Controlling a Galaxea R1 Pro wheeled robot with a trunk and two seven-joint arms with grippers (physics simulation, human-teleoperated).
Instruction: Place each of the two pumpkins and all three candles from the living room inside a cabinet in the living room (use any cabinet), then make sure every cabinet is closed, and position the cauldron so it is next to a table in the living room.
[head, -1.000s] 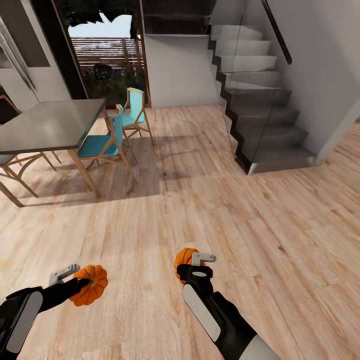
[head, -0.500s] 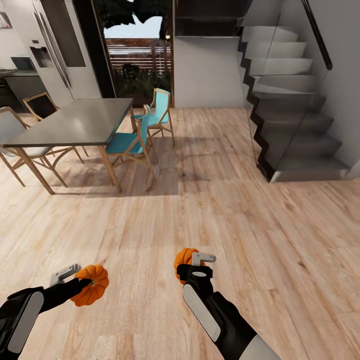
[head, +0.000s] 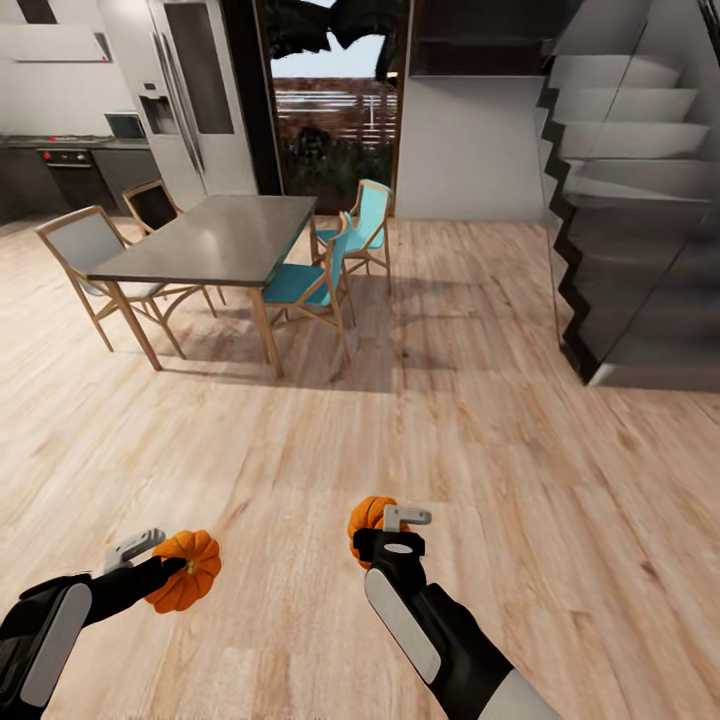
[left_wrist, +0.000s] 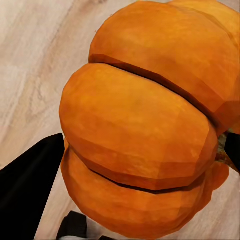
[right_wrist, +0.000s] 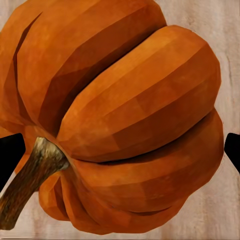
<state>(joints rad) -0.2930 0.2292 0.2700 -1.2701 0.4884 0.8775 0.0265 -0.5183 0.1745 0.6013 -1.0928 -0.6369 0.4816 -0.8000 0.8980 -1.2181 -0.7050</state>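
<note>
- Since a second ago the head camera has swung leftward: the dining table (head: 215, 240) and its chairs now sit nearer the middle of the view, at about 11 o'clock, and the staircase (head: 640, 220) has slid out to 2 o'clock, while a refrigerator (head: 190, 95) and kitchen units have come further into view at the far upper left. Both arms hold the same pose against the body.
- Left end effector (head: 170, 565), at 8 o'clock low in the head view, is closed on a ribbed orange pumpkin (head: 185, 584); in the left wrist view the left pumpkin (left_wrist: 145, 135) sits between the dark fingertips (left_wrist: 30, 190), above the wooden floor (head: 300, 450).
- Right end effector (head: 385, 535), at about 6 o'clock, grips the other pumpkin (head: 367, 520), partly hidden behind the fingers; in the right wrist view this right pumpkin (right_wrist: 120, 115) shows its brown stem (right_wrist: 30, 177) pointing to one side.
- Two teal-seated chairs (head: 310, 285) stand at the right side of the dining table.
</note>
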